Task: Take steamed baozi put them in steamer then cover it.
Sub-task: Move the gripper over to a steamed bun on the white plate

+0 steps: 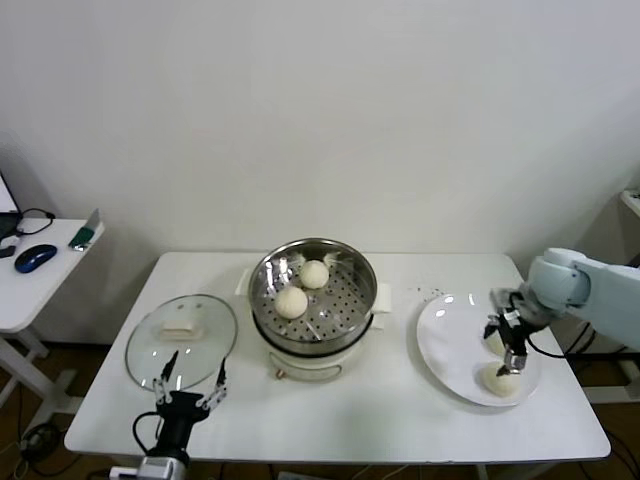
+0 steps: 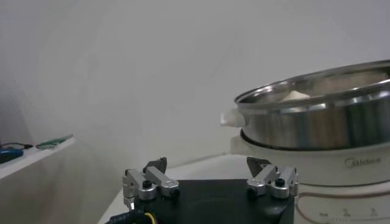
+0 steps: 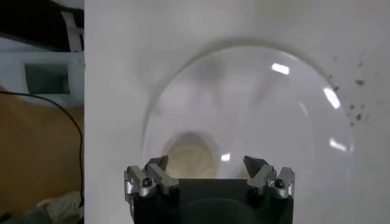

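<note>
The steamer (image 1: 313, 300) stands mid-table, uncovered, with two steamed baozi (image 1: 292, 301) (image 1: 314, 274) on its perforated tray. The cover (image 1: 181, 340), a glass lid with a cream handle, lies flat to its left. On the white plate (image 1: 450, 340) at the right lies one baozi (image 1: 498, 379); another (image 1: 493, 343) is partly hidden by my right gripper (image 1: 506, 352). That gripper hangs open just above the plate. In the right wrist view a baozi (image 3: 192, 157) lies just ahead of the open right gripper (image 3: 207, 164), nearer one finger. My left gripper (image 1: 190, 385) waits open at the front edge by the lid, and the left wrist view shows the steamer (image 2: 323, 122) beyond the left gripper (image 2: 207, 165).
A side table at the far left carries a blue mouse (image 1: 35, 257) and a green object (image 1: 85, 235). Dark crumbs (image 1: 432, 293) dot the tabletop between the steamer and the plate. The plate sits close to the table's right front corner.
</note>
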